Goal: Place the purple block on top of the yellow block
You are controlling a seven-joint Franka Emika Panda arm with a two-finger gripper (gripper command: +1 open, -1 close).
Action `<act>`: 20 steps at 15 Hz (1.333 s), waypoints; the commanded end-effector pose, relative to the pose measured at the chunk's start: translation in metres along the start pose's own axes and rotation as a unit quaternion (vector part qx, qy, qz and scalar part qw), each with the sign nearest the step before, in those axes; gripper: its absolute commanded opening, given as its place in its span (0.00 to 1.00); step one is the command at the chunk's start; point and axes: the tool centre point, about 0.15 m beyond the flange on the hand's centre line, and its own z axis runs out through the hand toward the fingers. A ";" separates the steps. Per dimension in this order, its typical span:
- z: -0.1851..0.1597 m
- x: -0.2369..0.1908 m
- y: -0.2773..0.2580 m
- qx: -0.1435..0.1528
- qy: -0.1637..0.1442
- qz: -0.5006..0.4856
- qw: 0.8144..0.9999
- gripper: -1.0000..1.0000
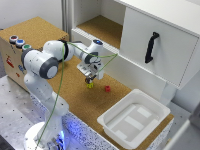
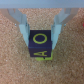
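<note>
Between the fingers of the gripper (image 2: 42, 40), the purple block (image 2: 40, 45) is sitting, a dark cube with yellow letters on its faces. The two pale fingers (image 2: 25, 31) are standing narrow, one at each side of the cube, holding it. Under the purple block a thin strip of the yellow block (image 2: 44, 58) is showing, and the purple one is held up above it. In the exterior view the gripper (image 1: 90, 79) is hanging low over the cork surface (image 1: 75, 95), with the yellow block (image 1: 90, 85) directly beneath its tips; the purple block is showing small and dark between the tips. One purple block, one yellow block and one red cube (image 1: 107, 88) are showing, the red cube lying near, toward the exterior view's right. One white tray (image 1: 116, 131) is standing well apart from the blocks.
</note>
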 end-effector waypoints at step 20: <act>-0.111 -0.031 0.090 -0.012 0.047 -0.038 0.998 1.00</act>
